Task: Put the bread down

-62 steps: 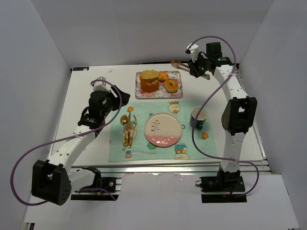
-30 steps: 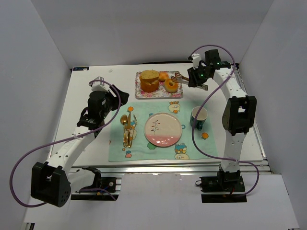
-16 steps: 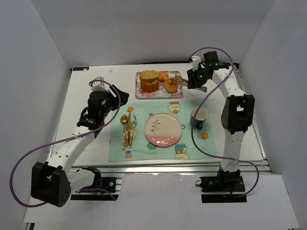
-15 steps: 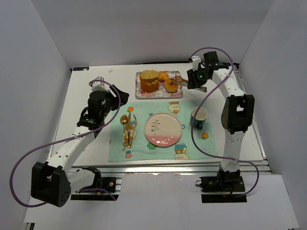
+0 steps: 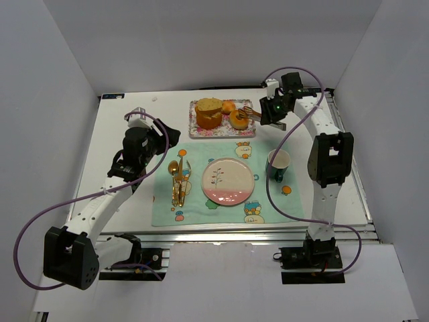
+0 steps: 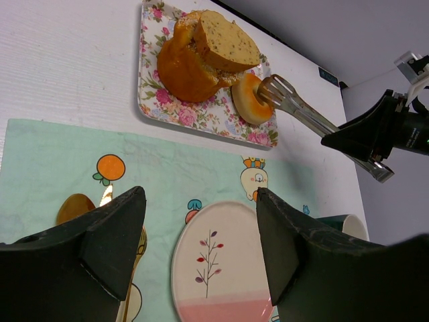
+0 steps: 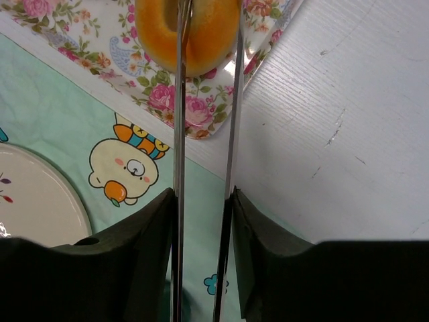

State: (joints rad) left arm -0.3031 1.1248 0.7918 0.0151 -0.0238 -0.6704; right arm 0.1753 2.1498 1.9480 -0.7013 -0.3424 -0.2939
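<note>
The bread [image 7: 201, 33] lies at the right end of the floral tray [image 7: 161, 100]. The right wrist view cuts off its top, so its hole is only partly seen. There the tongs [image 7: 177, 134] have one arm across its middle and one at its right edge. The left wrist view shows most of its outline, just beside the brown loaf [image 6: 194, 60]. The right gripper [image 7: 203, 201] squeezes the tongs. The left gripper [image 6: 200, 201] is spread wide, holding nothing.
</note>
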